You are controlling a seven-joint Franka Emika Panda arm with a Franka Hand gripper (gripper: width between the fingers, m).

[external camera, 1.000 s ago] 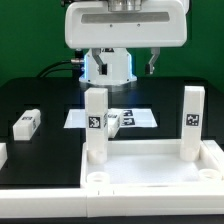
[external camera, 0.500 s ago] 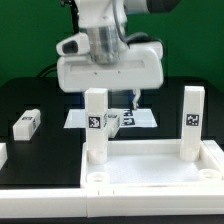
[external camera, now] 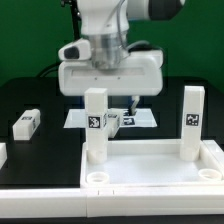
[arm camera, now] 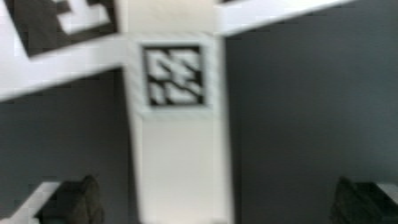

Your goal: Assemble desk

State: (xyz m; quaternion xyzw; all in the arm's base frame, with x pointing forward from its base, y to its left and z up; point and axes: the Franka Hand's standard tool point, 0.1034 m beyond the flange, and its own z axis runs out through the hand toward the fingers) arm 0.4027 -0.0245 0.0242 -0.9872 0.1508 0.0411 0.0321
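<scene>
The desk panel (external camera: 150,165), white and rimmed, lies at the front with two white legs standing in its far corner sockets: one (external camera: 95,125) on the exterior view's left, one (external camera: 191,120) on its right. A loose tagged leg (external camera: 112,119) lies flat by the marker board. My gripper (external camera: 113,102) hangs low just above it, partly hidden behind the left upright leg. In the wrist view that leg (arm camera: 178,150) runs lengthwise between my spread fingertips (arm camera: 71,200), untouched. My gripper (arm camera: 217,205) is open and empty.
Another loose leg (external camera: 27,122) lies on the black table at the exterior view's left. The marker board (external camera: 140,118) lies behind the panel; it also shows in the wrist view (arm camera: 54,35). A white part's edge (external camera: 2,155) shows at the far left.
My gripper has come down from high above to just over the loose leg by the marker board. Its hand has turned. The parts have not moved.
</scene>
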